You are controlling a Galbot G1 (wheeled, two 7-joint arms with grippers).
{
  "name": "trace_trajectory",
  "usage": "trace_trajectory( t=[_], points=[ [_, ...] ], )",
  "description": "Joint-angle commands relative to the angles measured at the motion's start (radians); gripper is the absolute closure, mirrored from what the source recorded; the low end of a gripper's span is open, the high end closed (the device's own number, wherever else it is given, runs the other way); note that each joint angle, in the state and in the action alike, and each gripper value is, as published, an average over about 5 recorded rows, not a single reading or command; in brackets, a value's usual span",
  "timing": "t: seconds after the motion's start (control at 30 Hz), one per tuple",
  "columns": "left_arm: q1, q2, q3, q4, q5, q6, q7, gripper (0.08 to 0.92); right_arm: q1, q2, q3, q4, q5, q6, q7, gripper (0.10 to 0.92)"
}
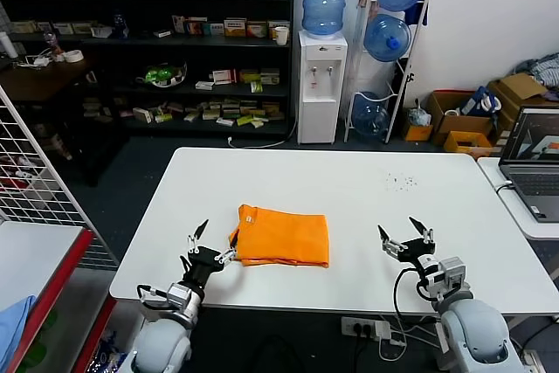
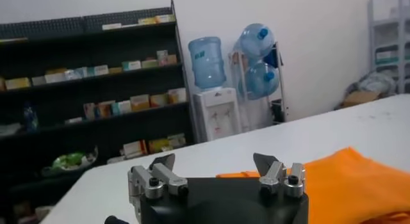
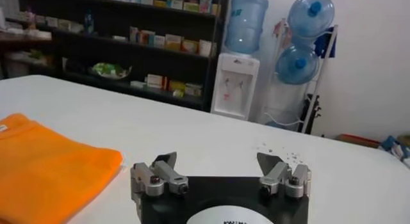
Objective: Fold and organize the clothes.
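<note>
The orange T-shirt [image 1: 282,237] lies folded into a flat rectangle on the white table [image 1: 367,189], left of its middle near the front. My left gripper [image 1: 215,242] is open and empty, just off the shirt's near left corner. In the left wrist view [image 2: 215,162] the shirt [image 2: 349,177] lies beyond one finger. My right gripper [image 1: 405,235] is open and empty over bare table, well to the right of the shirt. In the right wrist view [image 3: 218,161] the shirt [image 3: 45,164] lies off to one side.
A laptop [image 1: 534,163] sits on a side table at the right. A wire rack [image 1: 35,172] and a red-edged shelf with light blue cloth [image 1: 13,325] stand at the left. Small dark specks [image 1: 400,181] dot the table's far right. Shelves and a water dispenser [image 1: 321,67] stand behind.
</note>
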Motion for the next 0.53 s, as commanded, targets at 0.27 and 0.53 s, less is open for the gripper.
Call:
trace_trajectory(
  t=[0.27,0.53],
  points=[
    [0.073,-0.004,-0.199,-0.044,0.112,0.005,0.077,0.177,-0.027,0.151,0.198,0.035,-0.118,-0.048,-0.085,0.203],
    [0.076,-0.001,-0.200,-0.048,0.101,0.010,0.076,0.177,-0.032,0.153,0.193,0.038,-0.111,-0.049,-0.087,0.203]
  ],
)
